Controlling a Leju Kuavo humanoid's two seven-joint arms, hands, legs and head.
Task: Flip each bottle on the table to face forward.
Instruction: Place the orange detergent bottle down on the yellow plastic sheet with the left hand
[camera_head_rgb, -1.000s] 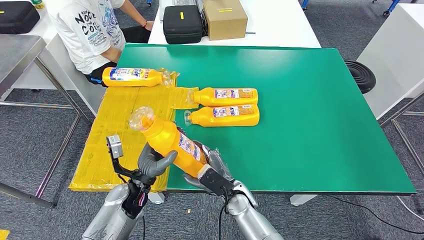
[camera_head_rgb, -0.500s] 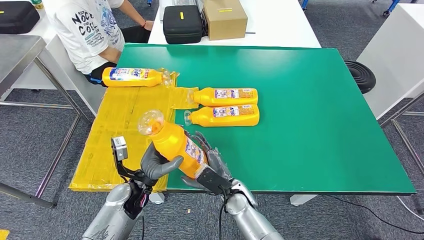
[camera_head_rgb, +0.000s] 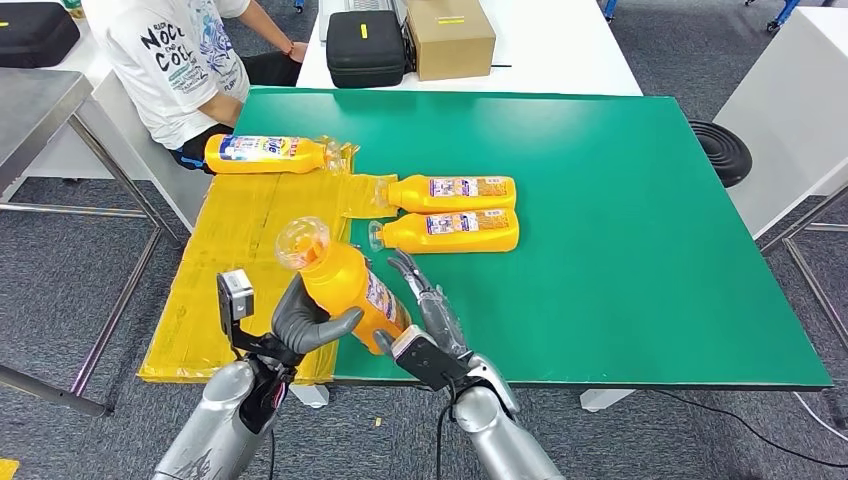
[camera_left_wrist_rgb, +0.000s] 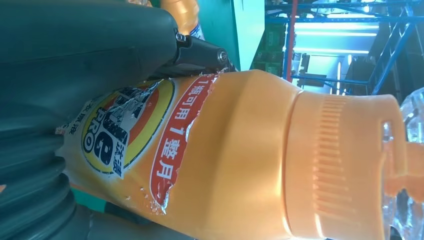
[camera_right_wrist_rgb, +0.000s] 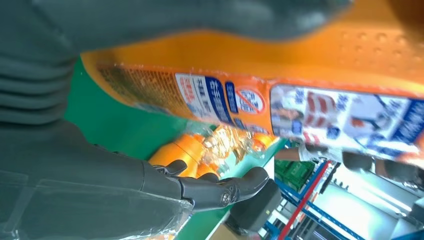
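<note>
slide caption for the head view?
Left hand grips an orange bottle tilted above the green table's near edge; right hand open alongside.

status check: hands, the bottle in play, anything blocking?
Left hand grips held bottle, off the table, cap up-left. Right hand open beside it, fingers extended. Two bottles lie ahead on green table; nothing blocking.

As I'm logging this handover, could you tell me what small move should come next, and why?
Probably draw the right robot hand clear: its fingers are spread beside the held bottle, while the left robot hand grips the bottle, lifted above the table edge.
</note>
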